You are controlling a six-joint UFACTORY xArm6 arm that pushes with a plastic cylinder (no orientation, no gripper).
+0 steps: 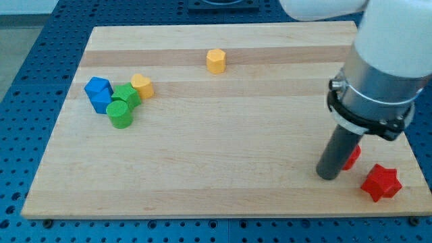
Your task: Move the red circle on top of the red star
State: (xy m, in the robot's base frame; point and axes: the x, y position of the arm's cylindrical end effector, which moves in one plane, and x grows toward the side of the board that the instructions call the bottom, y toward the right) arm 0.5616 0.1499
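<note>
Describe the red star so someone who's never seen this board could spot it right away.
Look at the wooden board and go to its corner at the view's bottom right. The red star sits there, near the edge. My tip rests to its left, against another red block that the rod partly hides; the star is the one in full view, with points.

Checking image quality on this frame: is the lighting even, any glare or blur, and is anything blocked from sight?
Camera view: lighting is soft and even, with short faint shadows under the blocks; no strong glare on the wooden board. Blocks look reasonably sharp, edges slightly soft. The arm's white body at the view's top right is cropped, and my tip hides most of the red circle; the red star is fully visible.
</note>
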